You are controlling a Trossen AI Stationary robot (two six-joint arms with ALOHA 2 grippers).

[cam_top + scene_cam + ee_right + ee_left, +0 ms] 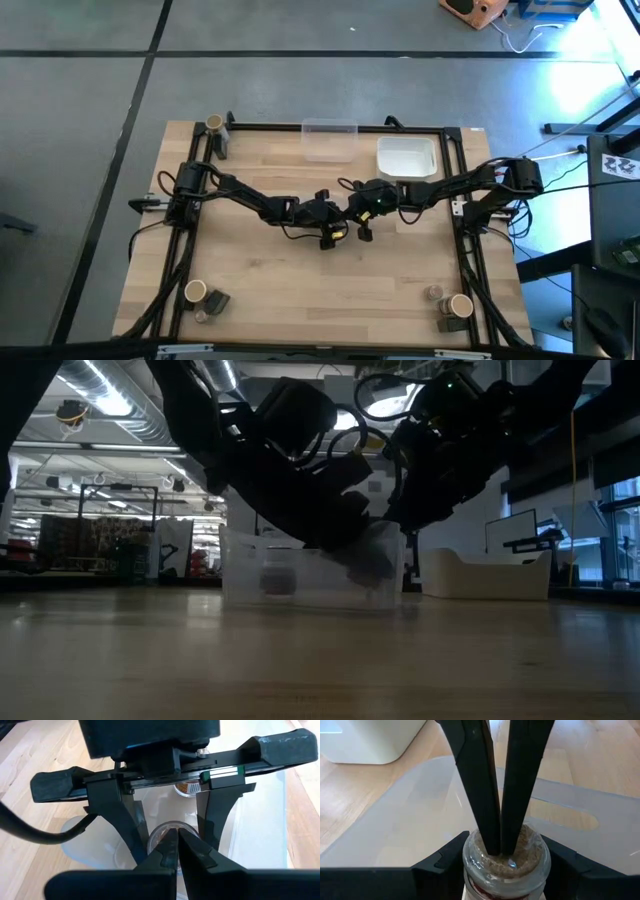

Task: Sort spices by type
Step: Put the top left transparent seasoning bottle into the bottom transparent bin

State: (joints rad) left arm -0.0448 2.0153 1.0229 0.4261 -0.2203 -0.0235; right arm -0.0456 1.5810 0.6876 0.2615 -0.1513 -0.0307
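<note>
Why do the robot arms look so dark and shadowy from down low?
In the low view, bright ceiling lights behind turn both arms to silhouettes. In the high view, daylight glares on the floor. In the left wrist view, the spice jar is well lit.

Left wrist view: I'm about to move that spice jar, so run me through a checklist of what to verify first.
1. Left gripper holds the jar: ok, a finger sits on each side of it.
2. Right gripper clear of the jar: not ok, its shut tips rest on the jar's top.
3. Jar's top sealed: cannot tell.
4. Jar lifted off the table: cannot tell, the arms hide it in the low view.
5. Clear bin reachable: ok, it stands at the far edge beside the white tray, with nothing in between.
</note>
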